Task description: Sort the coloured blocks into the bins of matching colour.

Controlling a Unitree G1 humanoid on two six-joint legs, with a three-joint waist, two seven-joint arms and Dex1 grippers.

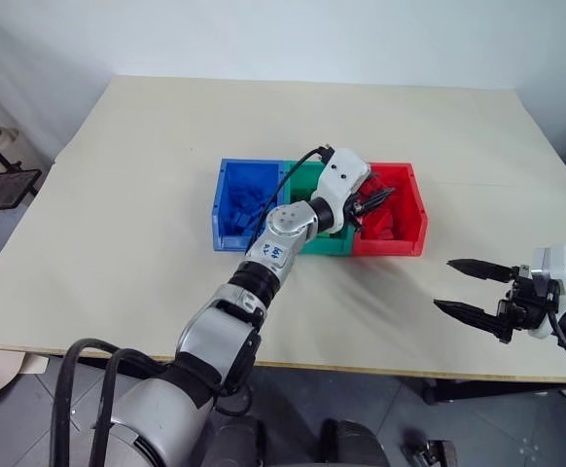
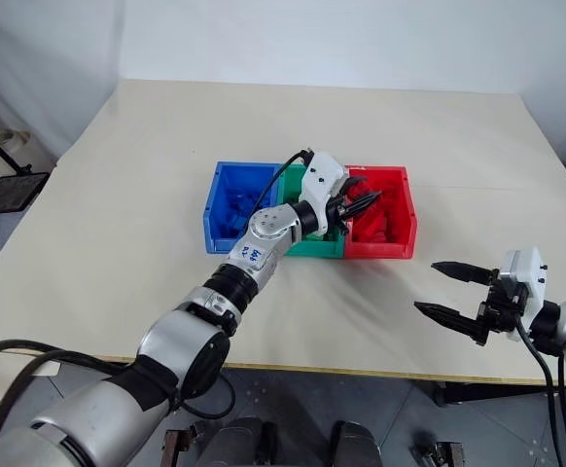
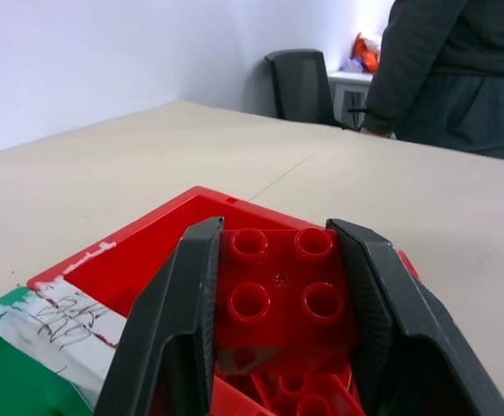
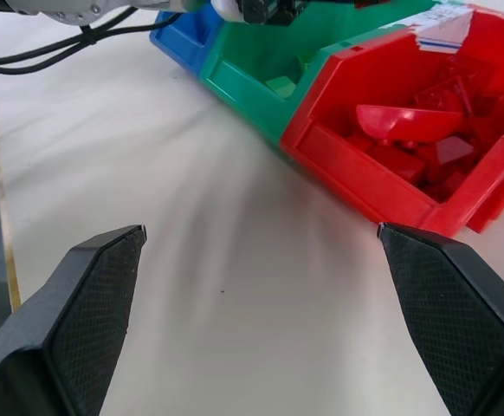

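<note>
Across the middle of your pale beige table [image 1: 147, 195] sat the three joined bins, blue bin [image 1: 227, 209] on the robot's left, green bin [image 1: 302, 185] in the centre, red bin [image 1: 411, 219] on the right. White walls stood behind the table, and a person in dark clothes [image 3: 460, 69] stood at the far edge near a dark chair [image 3: 302, 85]. Your left gripper [image 1: 375, 200] was clamped on a square red block [image 3: 282, 290], held right over the red bin. That bin had a heap of red blocks [image 4: 425, 139] in it, the green one some green blocks [image 4: 281, 86], and the blue one some blue blocks [image 1: 247, 206]. Your right gripper [image 1: 468, 287] hung over bare table well to the right, jaws spread wide, holding nothing.
</note>
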